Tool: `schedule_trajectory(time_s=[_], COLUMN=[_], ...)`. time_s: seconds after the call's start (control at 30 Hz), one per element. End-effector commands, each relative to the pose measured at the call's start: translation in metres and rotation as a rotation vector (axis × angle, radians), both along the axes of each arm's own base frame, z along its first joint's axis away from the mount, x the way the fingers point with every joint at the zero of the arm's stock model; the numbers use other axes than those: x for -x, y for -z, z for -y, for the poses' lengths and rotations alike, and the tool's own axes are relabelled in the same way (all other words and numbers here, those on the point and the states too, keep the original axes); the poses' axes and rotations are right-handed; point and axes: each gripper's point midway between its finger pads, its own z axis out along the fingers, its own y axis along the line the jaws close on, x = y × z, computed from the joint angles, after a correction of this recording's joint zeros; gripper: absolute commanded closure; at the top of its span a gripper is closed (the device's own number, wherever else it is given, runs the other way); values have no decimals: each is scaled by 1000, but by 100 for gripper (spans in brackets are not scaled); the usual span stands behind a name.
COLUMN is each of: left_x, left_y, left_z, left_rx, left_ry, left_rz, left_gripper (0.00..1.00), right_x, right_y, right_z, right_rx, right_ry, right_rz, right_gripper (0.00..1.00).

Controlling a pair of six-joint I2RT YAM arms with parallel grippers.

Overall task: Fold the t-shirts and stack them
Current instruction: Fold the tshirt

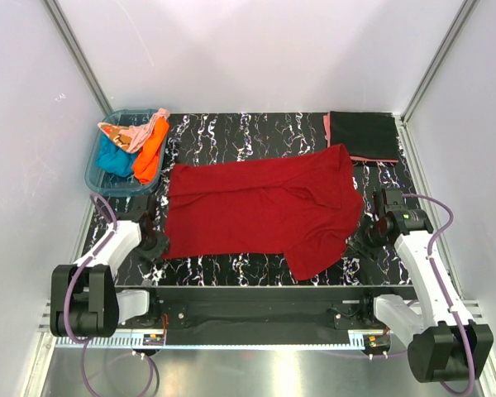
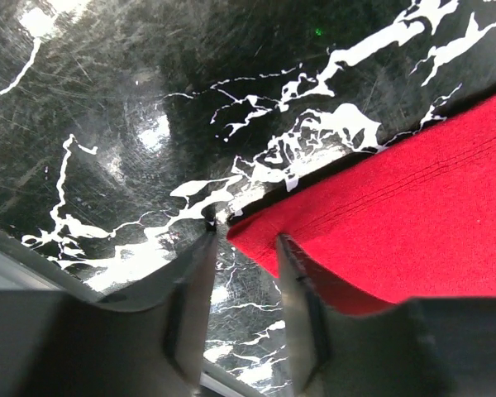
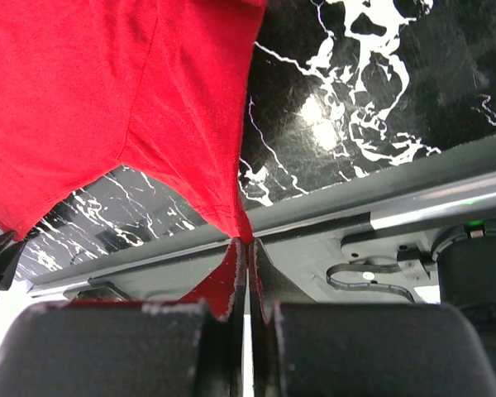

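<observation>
As right fingers (image 3: 269,281) pinch, red t-shirt (image 1: 256,211), lengthwise left-right

text: none readable | labels: none | brands: none | numbers: none | signs: none

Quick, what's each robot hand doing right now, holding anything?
Left gripper: open, with the red shirt corner between its fingers, not pinched.
Right gripper: shut on the red shirt.

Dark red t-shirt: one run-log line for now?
dark red t-shirt: spread | left gripper: open at its corner | right gripper: shut on its edge | black t-shirt: folded, far right
</observation>
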Motion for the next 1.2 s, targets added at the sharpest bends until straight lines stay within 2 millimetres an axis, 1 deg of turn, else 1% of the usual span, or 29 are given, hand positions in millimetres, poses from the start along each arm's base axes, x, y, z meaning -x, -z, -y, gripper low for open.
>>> schedule_trajectory(time_s=[0.0, 0.1, 0.13, 0.2, 0.23, 0.27, 0.3, 0.4, 0.47, 0.5, 0.6, 0.7, 0.77, 0.87, 0.9, 0.93, 0.97, 1.0, 1.03, 1.07, 1.1, 1.13, 1.17], left_x=[-9, -9, -6, -8, -5, -5, -5, -2, 7, 7, 5, 3, 3, -10, -15, -23, -27, -32, -42, -48, -53, -57, -66], left_y=[3, 2, 1, -4, -5, -9, -11, -21, -28, -30, -39, -42, -42, -50, -53, -62, -65, -71, -80, -85, -86, -88, -96], left_z=[-7, -9, -12, -14, -16, -17, -18, -21, -26, -26, -26, -24, -25, -21, -21, -22, -23, -23, -23, -23, -23, -25, -25], left_rx=[-35, -46, -59, -69, -84, -89, -91, -113, -136, -136, -136, -129, -131, -119, -121, -129, -136, -141, -153, -162, -168, -180, -190], left_ry=[-32, -33, -28, -20, -16, -15, -9, 4, 3, 2, -21, -8, 6, 85, 99, 113, 126, 143, 181, 206, 232, 270, 285], left_rz=[26, 29, 20, 40, 33, 46, 54, 65, 59, 75, 108, 109, 94, 127, 140, 166, 167, 184, 214, 228, 228, 226, 242], left_gripper=[69, 81, 87, 94, 98, 100, 100, 100, 100, 100, 100, 100, 100, 100, 100, 100, 100, 100, 100, 100, 100, 100, 100], right_x=[-2, 4, 7, 18, 22, 26, 34, 48, 50, 52, 54, 59, 58, 47, 35, 25, 16, -2, -11, -21, -40, -49, -58], right_y=[-19, -23, -24, -26, -26, -26, -26, -29, -39, -38, -45, -51, -53, -52, -53, -59, -61, -66, -68, -70, -74, -75, -77], right_z=[-4, -4, -5, -5, -6, -6, -6, -7, -7, -6, -4, -2, -2, -2, -2, 1, 6, 8, 10, 11, 11, 11, 10], right_rx=[-19, -24, -26, -33, -42, -41, -44, -56, -62, -57, -44, -37, -40, -38, -30, -12, 21, 38, 56, 64, 69, 74, 69], right_ry=[5, 7, 6, 10, 14, 19, 24, 39, 40, 53, 49, 55, 71, 64, 58, 47, 48, 43, 26, 19, 17, 9, 6], right_rz=[31, 29, 27, 13, 6, 2, -4, -4, 39, 27, 23, 33, 49, 60, 65, 91, 97, 105, 115, 123, 139, 147, 154], right_gripper=[100, 100, 100, 100, 100, 100, 100, 100, 100, 100, 100, 100, 100, 100, 100, 100, 100, 100, 100, 100, 100, 100, 100])
